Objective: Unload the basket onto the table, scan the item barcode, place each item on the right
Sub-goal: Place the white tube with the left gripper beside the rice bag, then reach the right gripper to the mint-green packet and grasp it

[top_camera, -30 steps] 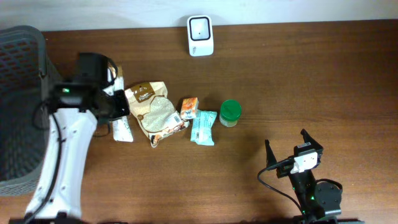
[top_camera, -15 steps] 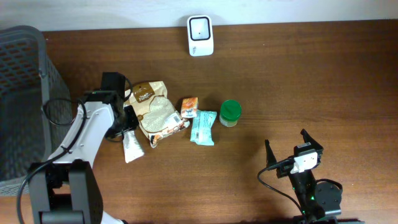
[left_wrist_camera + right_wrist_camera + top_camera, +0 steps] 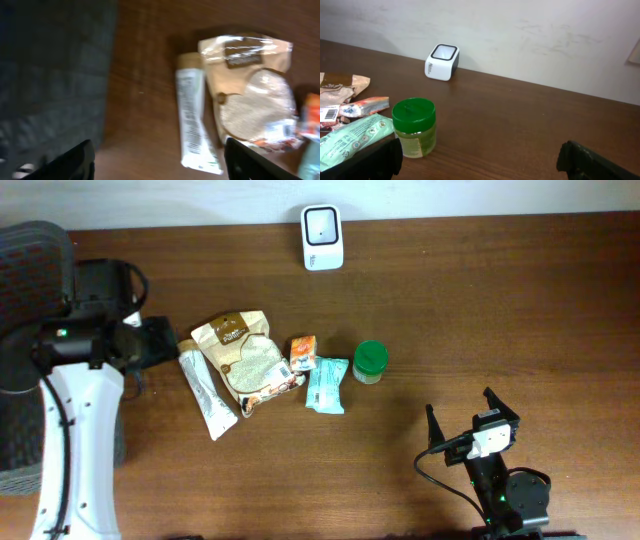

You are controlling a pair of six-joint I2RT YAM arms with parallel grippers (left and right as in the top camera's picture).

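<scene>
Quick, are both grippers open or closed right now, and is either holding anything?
Left gripper: open, holding nothing.
Right gripper: open, holding nothing.

Overhead: fixed high, looks straight down from far off. Takes in whole table, far edge at wall to near edge, basket at left edge.

Left wrist: close above table's left part, looks steeply down, blurred. Basket fills frame's left; white sachet and tan pouch sit centre-right.

Right wrist: low, by near-right corner, faces far edge and wall at shallow angle. Green-lidded jar near, scanner farther.

Overhead shares sachet, pouch, basket with left wrist; jar, scanner with right wrist.
</scene>
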